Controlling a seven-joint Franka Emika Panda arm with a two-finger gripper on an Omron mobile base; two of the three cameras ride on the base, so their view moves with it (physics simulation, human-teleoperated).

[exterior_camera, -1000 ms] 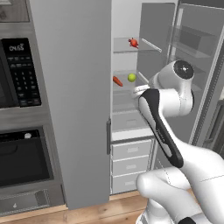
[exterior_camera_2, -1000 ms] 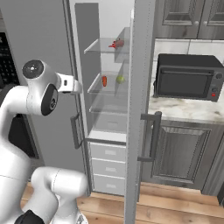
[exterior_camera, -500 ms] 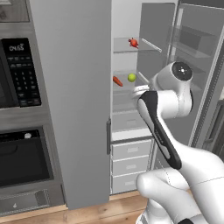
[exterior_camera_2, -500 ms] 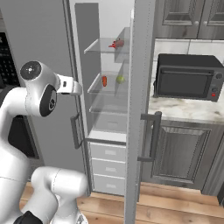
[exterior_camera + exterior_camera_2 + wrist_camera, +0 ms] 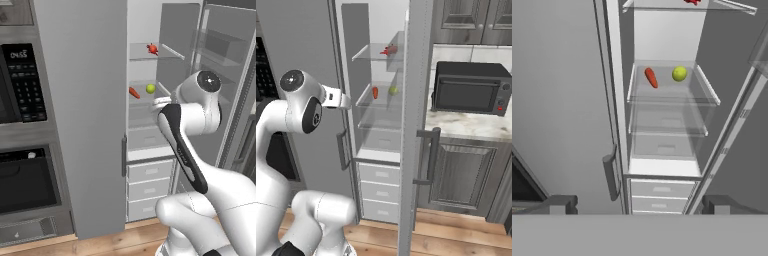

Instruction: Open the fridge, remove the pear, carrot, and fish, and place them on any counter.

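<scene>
The tall light-grey two-door fridge (image 5: 85,125) is open on its right side; its white interior and clear shelves are exposed. The small smooth orange-red tapered carrot (image 5: 651,78) and the small roundish yellow-green pear (image 5: 679,74) are seen on the same clear middle shelf, near each other but apart, carrot at 9 o'clock of pear. The small slim red finned fish (image 5: 152,48) is seen on the shelf above, at roughly 12 o'clock of the pear. In the right base view the same layout is given: fish (image 5: 389,50) up top, carrot (image 5: 375,92) and pear (image 5: 392,91) one shelf down. The white marble counter (image 5: 471,125) with grey-brown veins is seen at 3 o'clock of the fridge, with a black microwave (image 5: 468,88) standing on it.

The two-finger gripper (image 5: 639,204) is spread as wide as it goes and nothing is held; its dark tips are seen at the bottom of the hand view, well apart from the shelves.

Against the pictures from a second ago, little is changed: the arm is shifted only slightly at the fridge opening, the jaws are kept wide, all three items are left untouched on their shelves. The door step is judged done; no item has been removed yet. A reach in toward the middle shelf is judged the likely next move, pear or carrot first.
</scene>
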